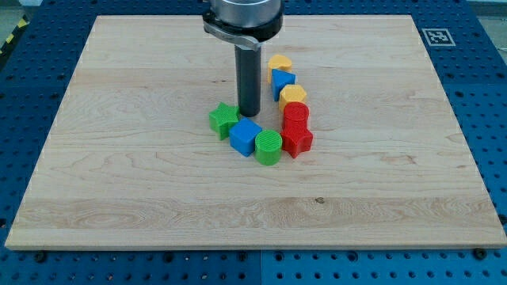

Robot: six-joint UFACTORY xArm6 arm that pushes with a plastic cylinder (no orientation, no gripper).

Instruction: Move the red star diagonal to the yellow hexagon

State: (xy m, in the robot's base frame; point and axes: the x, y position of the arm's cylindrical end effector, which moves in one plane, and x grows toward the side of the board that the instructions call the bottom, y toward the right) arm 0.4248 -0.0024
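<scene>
The red star [297, 140] lies right of the board's centre, touching the green round block [268, 147] on its left. A red cylinder [295, 115] sits just above the star. The yellow hexagon [293, 96] sits above the red cylinder. My tip [249, 115] stands left of this column, between the green star [224, 119] and the red cylinder, just above the blue cube [246, 136]. The tip is apart from the red star, with the blue cube and the green round block between them.
A blue triangle [282, 80] and a yellow heart [279, 62] continue the arc of blocks toward the view's top. The wooden board [119, 158] has an edge all round, with blue pegboard beyond. A marker tag [436, 36] sits at the top right corner.
</scene>
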